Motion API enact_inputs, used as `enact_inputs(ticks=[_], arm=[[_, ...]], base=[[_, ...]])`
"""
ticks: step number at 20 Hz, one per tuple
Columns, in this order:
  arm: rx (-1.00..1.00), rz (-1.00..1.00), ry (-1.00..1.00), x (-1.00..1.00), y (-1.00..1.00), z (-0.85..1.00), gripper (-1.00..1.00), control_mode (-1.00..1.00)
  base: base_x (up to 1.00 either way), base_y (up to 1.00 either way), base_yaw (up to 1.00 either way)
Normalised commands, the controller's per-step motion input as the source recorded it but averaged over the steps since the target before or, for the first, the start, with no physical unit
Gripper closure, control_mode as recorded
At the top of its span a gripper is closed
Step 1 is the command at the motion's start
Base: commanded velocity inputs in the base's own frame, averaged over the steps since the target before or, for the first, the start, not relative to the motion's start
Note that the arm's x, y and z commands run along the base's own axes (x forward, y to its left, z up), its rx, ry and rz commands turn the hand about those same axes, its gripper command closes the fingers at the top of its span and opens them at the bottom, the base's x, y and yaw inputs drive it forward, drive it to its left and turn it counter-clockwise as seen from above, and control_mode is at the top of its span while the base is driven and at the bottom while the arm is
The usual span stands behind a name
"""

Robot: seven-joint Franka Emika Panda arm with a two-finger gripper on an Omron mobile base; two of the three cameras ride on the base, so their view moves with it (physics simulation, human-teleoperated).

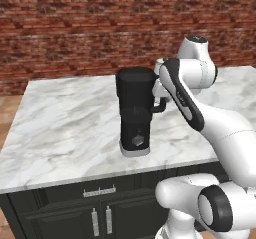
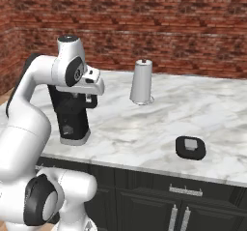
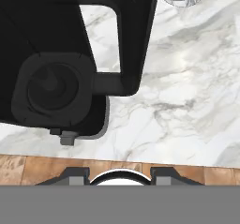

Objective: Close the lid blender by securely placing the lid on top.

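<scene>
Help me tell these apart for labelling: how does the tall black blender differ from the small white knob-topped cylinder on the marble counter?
The tall black blender is dark and boxy; the small white knob-topped cylinder is pale and round. The blender has a loop side handle and a front knob; the cylinder carries just a small knob on top. The blender stands near the counter's front edge, by the arm; the cylinder stands farther back, towards the brick wall. Both stand upright on the marble counter.

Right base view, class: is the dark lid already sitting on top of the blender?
No: the lid lies flat on the marble counter, well apart from the blender.
</scene>
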Motion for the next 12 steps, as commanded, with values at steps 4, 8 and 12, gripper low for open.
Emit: enact_inputs(ticks=[4, 8, 12], arm=[[0.00, 0.00, -0.01, -0.16, 0.00, 0.00, -1.00, -1.00], [0.00, -0.09, -0.08, -0.51, -0.16, -0.32, -1.00, -1.00], [0.03, -0.19, -0.06, -0.64, -0.83, -0.57, -1.00, -1.00]], base=[[0.00, 0.00, 0.00], [0.00, 0.00, 0.00], [0.00, 0.00, 0.00]])
